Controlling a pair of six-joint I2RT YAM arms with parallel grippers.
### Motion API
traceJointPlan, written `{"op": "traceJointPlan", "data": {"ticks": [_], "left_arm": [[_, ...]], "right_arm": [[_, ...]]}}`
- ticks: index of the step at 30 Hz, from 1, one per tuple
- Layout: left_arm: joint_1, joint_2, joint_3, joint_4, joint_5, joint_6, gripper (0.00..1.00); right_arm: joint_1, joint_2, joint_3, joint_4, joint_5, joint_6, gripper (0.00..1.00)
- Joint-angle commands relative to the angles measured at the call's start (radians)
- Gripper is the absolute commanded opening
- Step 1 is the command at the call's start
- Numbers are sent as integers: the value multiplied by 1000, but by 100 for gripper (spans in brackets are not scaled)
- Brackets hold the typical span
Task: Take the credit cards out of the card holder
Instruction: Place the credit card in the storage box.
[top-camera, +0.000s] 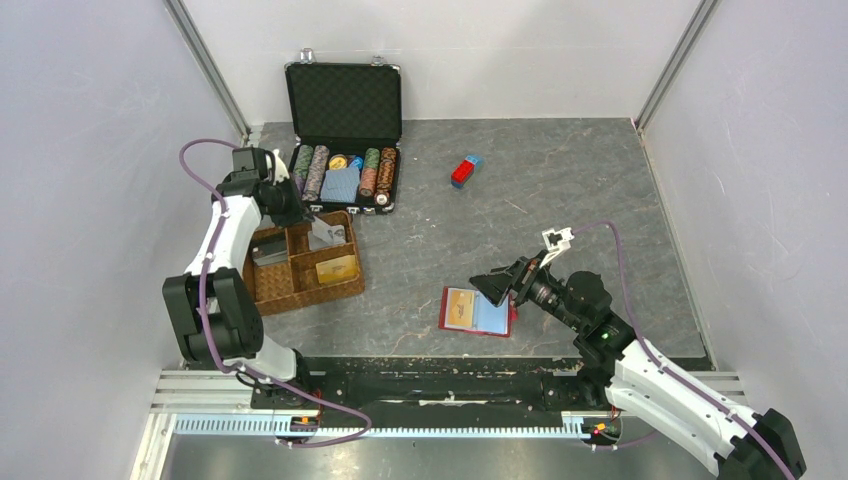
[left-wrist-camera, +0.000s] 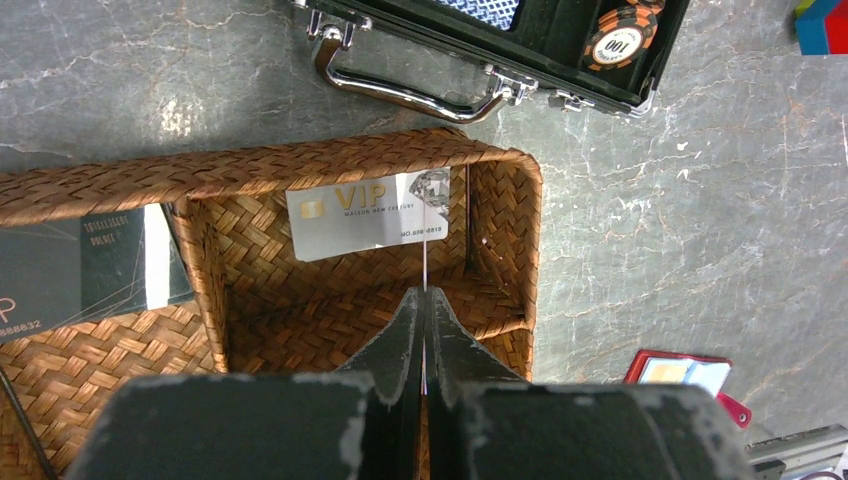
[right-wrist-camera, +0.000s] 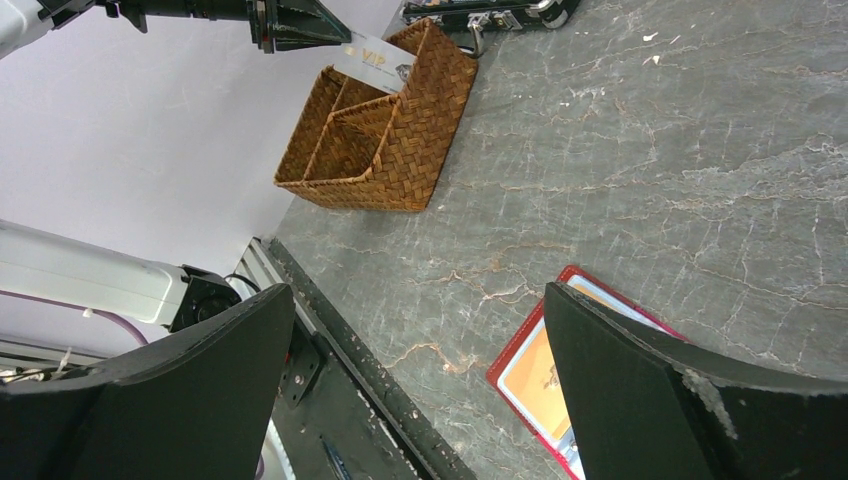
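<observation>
left pincer (left-wrist-camera: 424, 300) clamps edge-on credit card (left-wrist-camera: 424, 262) | right pincer (right-wrist-camera: 420, 300) wide, empty; card holder (right-wrist-camera: 525, 375) half-hidden

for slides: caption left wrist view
Left gripper pinching thin pale card over brown woven basket holding silver VIP card

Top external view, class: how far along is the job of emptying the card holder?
Done: cards already lie in the wicker basket, among them a VIP card and a gold card. In hand: the left gripper is shut on a thin card, seen edge-on, over the basket. Left: the open card holder shows credit cards in its slots; the right gripper is open beside it.
</observation>
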Motion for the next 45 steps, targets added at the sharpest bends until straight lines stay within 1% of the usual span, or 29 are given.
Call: {"op": "traceJointPlan", "data": {"ticks": [1,14,17,26,31,35,45], "left_arm": [[4,15,25,69,39,12,2],[4,72,46,96,67,-3,2],[4,81,41,117,97,-22,2],[5,100,22,145,104,-38,2],[4,115,5,185,143,-70,2],[4,124,-14,210,142,-79,2],[4,168,-12,199,123,-79,3]], "right_arm": [[-2,1,53,11,22,-22,98],[-2,-20,64,-6,47,-32,98],[-2,-22,70,-8,50,-36,98],[-2,-37,59,-12,52,-50,98],[-2,-42,64,-12,64,-64,98],[-2,-33,67,-12,58,-70,98],[-2,-53,63,-16,62,-77,98]]}}
